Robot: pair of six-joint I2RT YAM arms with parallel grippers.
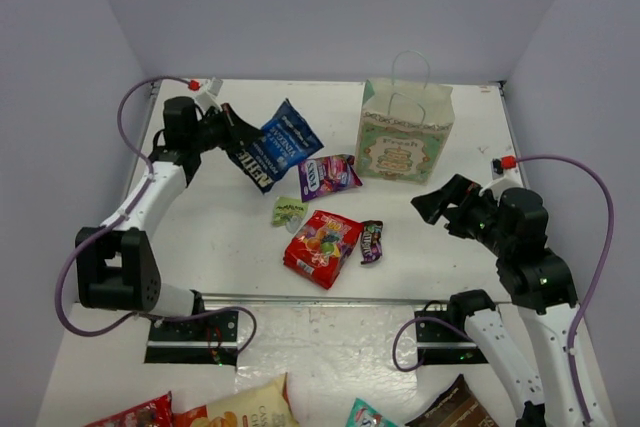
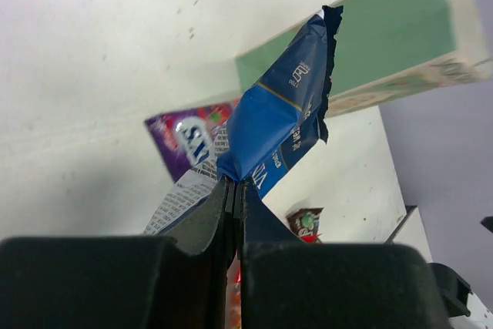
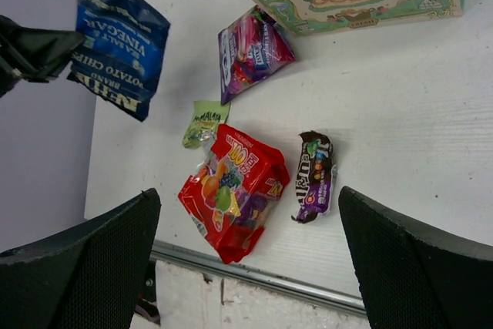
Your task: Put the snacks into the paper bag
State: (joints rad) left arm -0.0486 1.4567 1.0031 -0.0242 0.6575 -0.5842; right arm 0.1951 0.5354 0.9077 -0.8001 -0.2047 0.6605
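The left tool (image 1: 232, 139) pinches the middle of an edge of the blue chip bag (image 1: 282, 143), which hangs slantwise above the desk (image 1: 215, 242) at far left. The paper bag (image 1: 405, 135) stands upright to its right, so the carry likely runs rightward and over the rim. The right tool (image 1: 445, 204) hovers empty with its fingers spread, nearer the paper bag. The purple candy pack (image 1: 328, 175), red candy bag (image 1: 322, 245) and dark brown packet (image 1: 372, 240) lie flat between the arms, and walls (image 1: 60, 97) close in the sides.

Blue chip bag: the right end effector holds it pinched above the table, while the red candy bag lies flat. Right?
No. The left end effector holds the blue chip bag pinched above the table, as the left wrist view shows; the right end effector is open and empty. The red candy bag does lie flat.
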